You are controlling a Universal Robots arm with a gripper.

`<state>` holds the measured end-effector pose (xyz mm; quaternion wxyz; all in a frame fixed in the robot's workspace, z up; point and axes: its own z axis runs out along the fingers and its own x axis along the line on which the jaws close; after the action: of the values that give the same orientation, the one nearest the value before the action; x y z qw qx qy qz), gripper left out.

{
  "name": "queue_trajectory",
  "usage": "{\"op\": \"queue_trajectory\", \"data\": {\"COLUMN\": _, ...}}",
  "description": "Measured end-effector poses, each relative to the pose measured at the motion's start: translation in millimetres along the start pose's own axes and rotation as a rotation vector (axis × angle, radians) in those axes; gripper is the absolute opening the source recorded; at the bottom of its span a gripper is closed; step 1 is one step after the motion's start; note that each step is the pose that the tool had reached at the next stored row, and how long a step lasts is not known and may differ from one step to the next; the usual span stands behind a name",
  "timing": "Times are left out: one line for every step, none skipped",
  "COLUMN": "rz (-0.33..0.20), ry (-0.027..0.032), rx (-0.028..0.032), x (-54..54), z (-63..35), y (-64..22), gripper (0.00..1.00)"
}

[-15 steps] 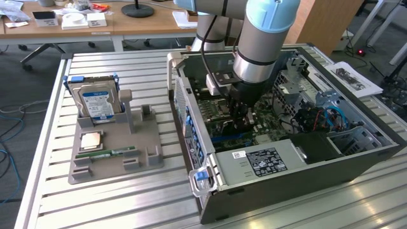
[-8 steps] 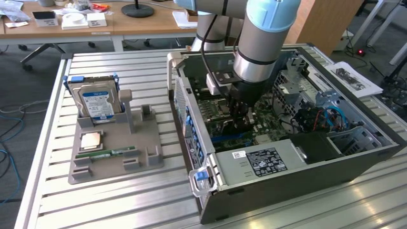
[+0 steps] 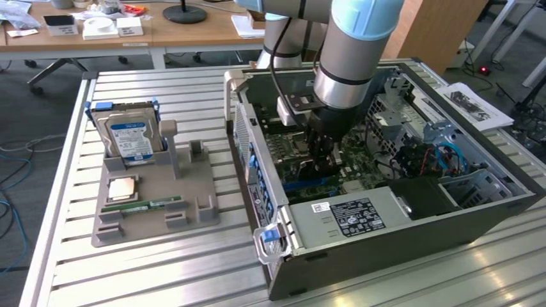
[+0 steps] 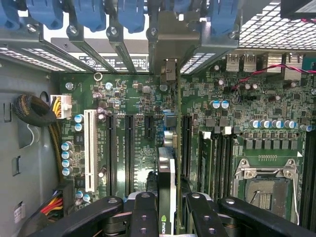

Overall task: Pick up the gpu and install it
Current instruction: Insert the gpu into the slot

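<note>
As the gripper [image 3: 323, 161] clamps the gpu [image 4: 167, 170] on edge close over the motherboard [image 4: 143, 98], inside the open computer case [image 3: 401, 220] at three o'clock of the parts holder [image 3: 153, 211] on the bench [image 3: 128, 281], the margin looks thin. A card slightly off line with the long black slots [image 4: 129, 148] would likely ride on a slot wall or knock nearby capacitors [image 4: 102, 114], and a skewed grip could let it twist. The arm [image 3: 350, 57] drops almost vertically from twelve o'clock in the exterior view, wrist pointed straight down.
</note>
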<state>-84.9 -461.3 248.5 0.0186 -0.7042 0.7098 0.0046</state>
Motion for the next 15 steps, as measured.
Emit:
{"op": "queue_trajectory", "data": {"rz": 0.0, "ry": 0.0, "rx": 0.0, "x": 0.2, "z": 0.0, "y": 0.0, "gripper": 0.27}}
{"op": "queue_trajectory", "data": {"rz": 0.0, "ry": -0.0001, "rx": 0.0, "x": 0.2, "z": 0.0, "y": 0.0, "gripper": 0.27}}
{"op": "queue_trajectory", "data": {"rz": 0.0, "ry": -0.0001, "rx": 0.0, "x": 0.3, "z": 0.0, "y": -0.1, "gripper": 0.27}}
{"op": "queue_trajectory", "data": {"rz": 0.0, "ry": -0.0002, "rx": 0.0001, "x": 0.3, "z": 0.1, "y": -0.1, "gripper": 0.27}}
{"op": "queue_trajectory", "data": {"rz": 0.0, "ry": -0.0001, "rx": 0.0001, "x": 0.4, "z": 0.3, "y": -0.1, "gripper": 0.27}}
{"op": "queue_trajectory", "data": {"rz": 0.0, "ry": -0.0001, "rx": 0.0004, "x": 0.5, "z": 0.8, "y": 0.0, "gripper": 0.27}}
{"op": "queue_trajectory", "data": {"rz": 0.0, "ry": 0.0, "rx": 0.0006, "x": 0.5, "z": 1.2, "y": 0.0, "gripper": 0.27}}
{"op": "queue_trajectory", "data": {"rz": 0.0, "ry": 0.0002, "rx": 0.0006, "x": 0.5, "z": 1.3, "y": 0.0, "gripper": 0.27}}
{"op": "queue_trajectory", "data": {"rz": 0.0, "ry": 0.0002, "rx": 0.0007, "x": 0.5, "z": 1.3, "y": 0.0, "gripper": 0.27}}
{"op": "queue_trajectory", "data": {"rz": 0.0, "ry": 0.0001, "rx": 0.0007, "x": 0.4, "z": 1.4, "y": 0.0, "gripper": 0.27}}
{"op": "queue_trajectory", "data": {"rz": 0.0, "ry": 0.0, "rx": 0.0008, "x": 0.4, "z": 1.4, "y": 0.0, "gripper": 0.27}}
{"op": "queue_trajectory", "data": {"rz": 0.0, "ry": 0.0, "rx": 0.0007, "x": 0.4, "z": 1.4, "y": 0.0, "gripper": 0.27}}
{"op": "queue_trajectory", "data": {"rz": 0.0, "ry": 0.0, "rx": 0.0008, "x": 0.4, "z": 1.4, "y": 0.0, "gripper": 0.27}}
{"op": "queue_trajectory", "data": {"rz": 0.0, "ry": 0.0, "rx": 0.0008, "x": 0.4, "z": 1.4, "y": 0.0, "gripper": 0.27}}
{"op": "queue_trajectory", "data": {"rz": 0.0, "ry": 0.0, "rx": 0.0007, "x": 0.4, "z": 1.4, "y": 0.0, "gripper": 0.27}}
